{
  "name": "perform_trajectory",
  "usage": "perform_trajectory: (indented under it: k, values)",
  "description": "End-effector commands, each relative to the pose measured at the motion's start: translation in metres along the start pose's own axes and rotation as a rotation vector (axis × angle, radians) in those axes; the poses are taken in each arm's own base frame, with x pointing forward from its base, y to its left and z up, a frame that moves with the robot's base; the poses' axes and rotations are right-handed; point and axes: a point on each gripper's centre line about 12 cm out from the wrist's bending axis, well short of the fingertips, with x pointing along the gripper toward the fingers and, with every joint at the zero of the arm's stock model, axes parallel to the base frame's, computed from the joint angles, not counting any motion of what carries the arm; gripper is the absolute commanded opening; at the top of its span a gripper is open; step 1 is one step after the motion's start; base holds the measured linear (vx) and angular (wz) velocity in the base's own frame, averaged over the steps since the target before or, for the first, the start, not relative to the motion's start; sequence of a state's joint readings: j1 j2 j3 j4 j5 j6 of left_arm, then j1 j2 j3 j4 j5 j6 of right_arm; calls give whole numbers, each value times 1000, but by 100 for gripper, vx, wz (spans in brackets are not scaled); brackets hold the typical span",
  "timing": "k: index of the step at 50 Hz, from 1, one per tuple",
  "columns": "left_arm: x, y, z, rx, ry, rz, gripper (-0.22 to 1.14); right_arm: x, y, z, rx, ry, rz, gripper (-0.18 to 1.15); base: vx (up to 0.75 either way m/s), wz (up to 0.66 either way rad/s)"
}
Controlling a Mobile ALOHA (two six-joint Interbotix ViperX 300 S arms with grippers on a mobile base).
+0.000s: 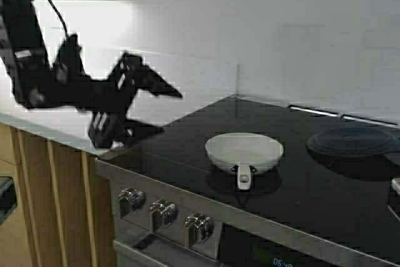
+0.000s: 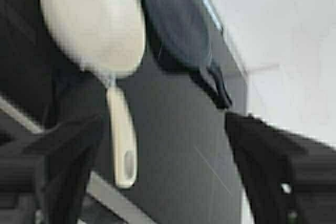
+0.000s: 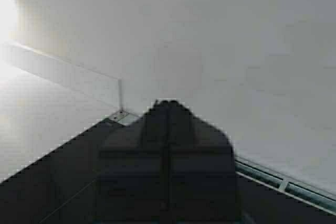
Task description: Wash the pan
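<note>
The white pan (image 1: 244, 149) sits on the black glass stovetop (image 1: 187, 136), with its short handle (image 1: 244, 178) pointing toward the front edge. My left gripper (image 1: 149, 108) hovers open and empty over the stove's left edge, well to the left of the pan. In the left wrist view the pan (image 2: 92, 22) and its handle (image 2: 122, 145) lie ahead, and the handle is near one finger of the open left gripper (image 2: 163, 182). My right gripper (image 3: 168, 109) is shut and empty, facing the white wall; it is out of the high view.
A dark flat round pan (image 1: 352, 141) lies at the stove's back right, and it also shows in the left wrist view (image 2: 178, 22). Stove knobs (image 1: 164, 211) line the front panel. A pale counter (image 1: 37, 123) over wooden cabinets lies to the left.
</note>
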State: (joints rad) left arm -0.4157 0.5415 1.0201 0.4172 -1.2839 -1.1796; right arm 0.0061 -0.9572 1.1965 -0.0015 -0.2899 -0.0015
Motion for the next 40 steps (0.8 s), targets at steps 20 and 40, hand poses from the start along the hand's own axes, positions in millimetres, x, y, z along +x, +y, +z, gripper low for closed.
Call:
perform_trajectory:
  k: [20,40]
  values:
    - [78,28,-39,-147,112,-114,101,1,0,2,2,-3,0,6,0,0]
    - [116,31,-39,-162,130,-98,101,1,0,2,0,-3,0,6,0,0]
